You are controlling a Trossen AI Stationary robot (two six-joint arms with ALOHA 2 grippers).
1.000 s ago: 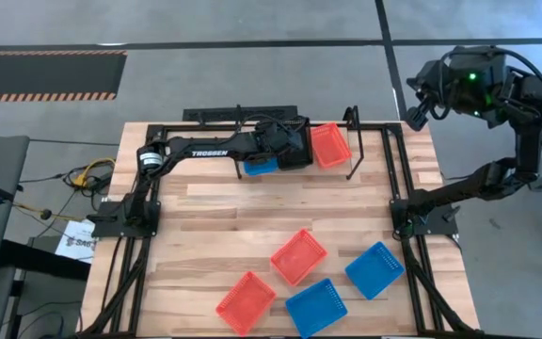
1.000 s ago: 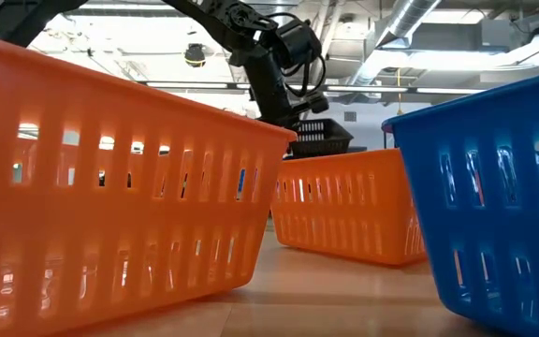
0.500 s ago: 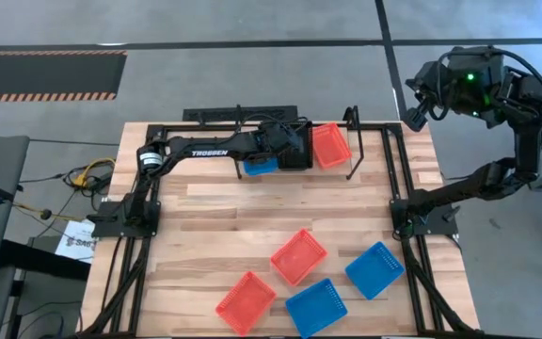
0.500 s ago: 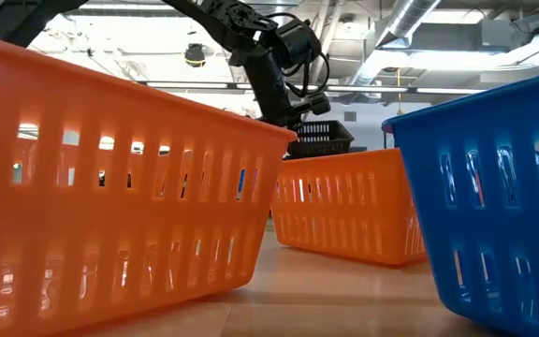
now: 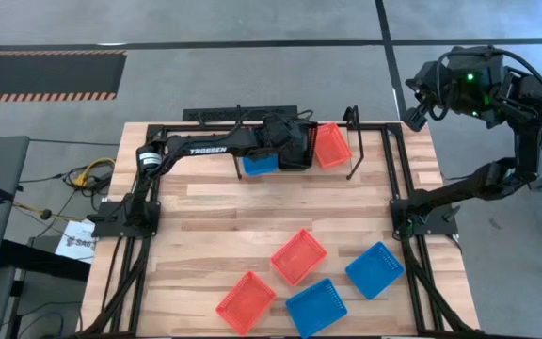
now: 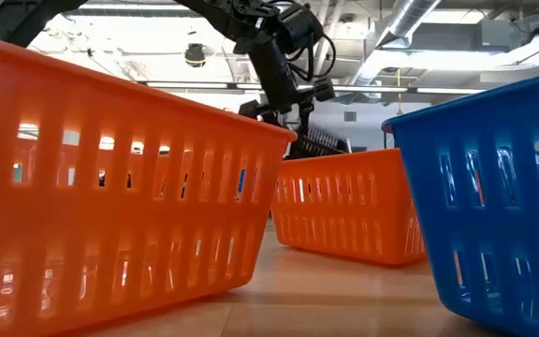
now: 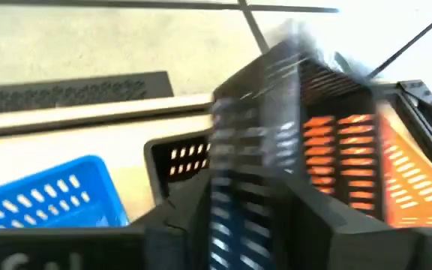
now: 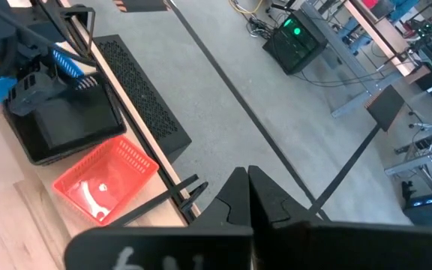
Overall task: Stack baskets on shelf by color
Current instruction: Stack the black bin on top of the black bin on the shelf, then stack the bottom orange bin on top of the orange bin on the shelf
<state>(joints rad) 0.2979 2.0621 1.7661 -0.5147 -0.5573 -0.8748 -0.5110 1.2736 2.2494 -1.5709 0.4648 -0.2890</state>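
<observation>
**Black basket going onto shelf at far edge; release looks underway**

L gripper (image 5: 290, 143) sits over the shelf (image 5: 346, 165) at the far edge of the table (image 5: 215, 202), at the black basket (image 5: 294, 151). That basket lies mid-shelf, betw. a blue basket (image 5: 260, 164) and an orange basket (image 5: 330, 145). Low view: L fingers stand just above the black basket's rim, basket tilted. Wrist view is blurred, so can't tell whether L still pinches the rim or has let go; jaws look part-open. R gripper (image 8: 247, 196) is pressed shut, empty, parked high off the far R corner, out of the way.

Step in hand, prob.: placing black on its shelf spot. Next move calls for: confirm the basket sits flat, lift L straight up, clear of the rim, then come back to the near edge for another.

Still loose near the near edge: two orange (image 5: 298, 256) (image 5: 246, 302), two blue (image 5: 316, 306) (image 5: 374, 269), close together, some nearly touching.

Room: mid-table is bare plank, easy travel. Tight spots: shelf end loops and rods by the orange basket; neighbours flank the black basket closely, so sideways exit risks a nudge. The near cluster leaves little finger gap betw. baskets.
</observation>
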